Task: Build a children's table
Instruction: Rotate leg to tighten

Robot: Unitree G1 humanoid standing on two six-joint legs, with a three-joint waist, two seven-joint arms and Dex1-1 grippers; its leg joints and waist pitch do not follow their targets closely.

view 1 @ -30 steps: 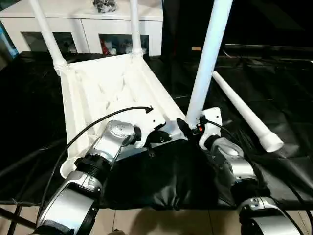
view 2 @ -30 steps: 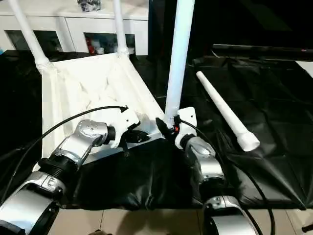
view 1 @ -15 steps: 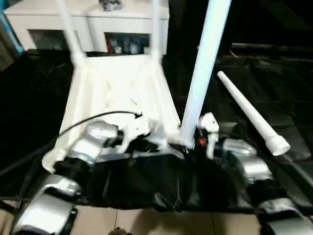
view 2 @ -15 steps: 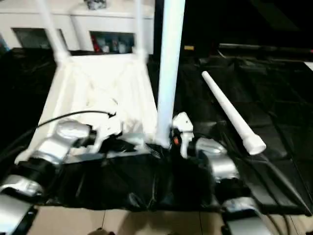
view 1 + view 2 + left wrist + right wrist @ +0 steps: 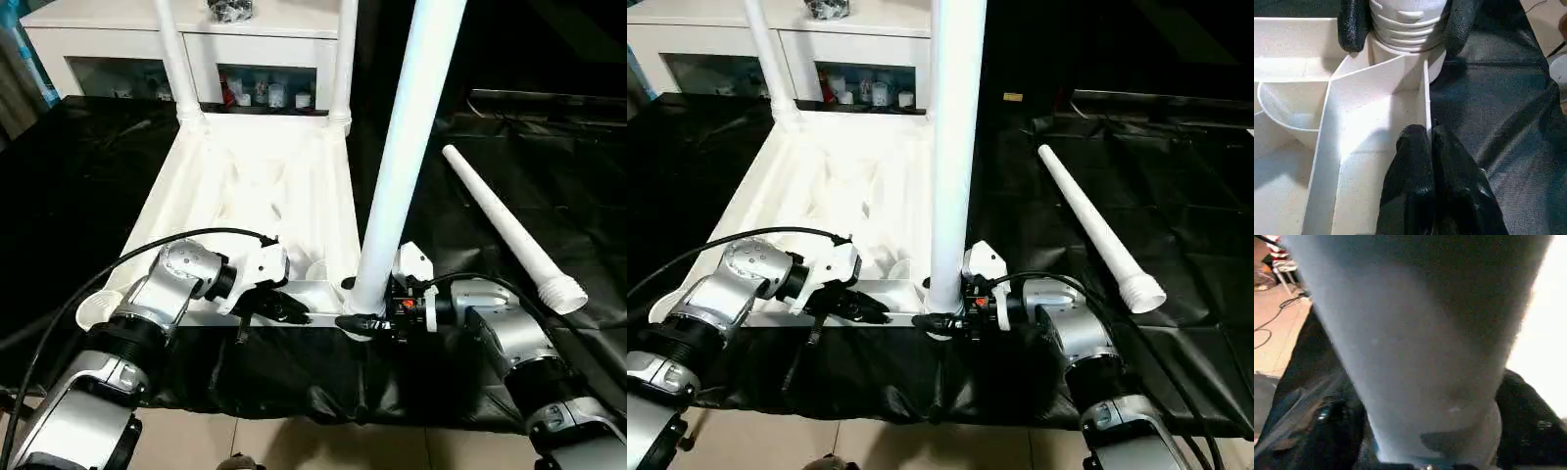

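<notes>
The white tabletop (image 5: 255,186) lies underside up on the black sheet. Two white legs (image 5: 171,49) (image 5: 343,59) stand in its far corner sockets. A third leg (image 5: 402,166) rises from the near right corner socket, and my right gripper (image 5: 367,318) is shut on its ribbed base (image 5: 1405,29), one finger (image 5: 1354,24) on each side. My left gripper (image 5: 294,313) is shut on the tabletop's thin near rim (image 5: 1426,98) just beside that socket. The fourth leg (image 5: 505,230) lies loose on the sheet to the right. The near left socket (image 5: 93,308) holds nothing.
A white glass-doored cabinet (image 5: 196,39) stands behind the tabletop. The black sheet (image 5: 78,186) covers the work surface and drapes over its near edge, with tiled floor (image 5: 294,446) below. A black cable (image 5: 147,255) loops over my left forearm.
The whole view has shifted and the tabletop now sits squarer. My right forearm has swung round and now reaches the leg's base from the right side. The left gripper stays on the rim.
</notes>
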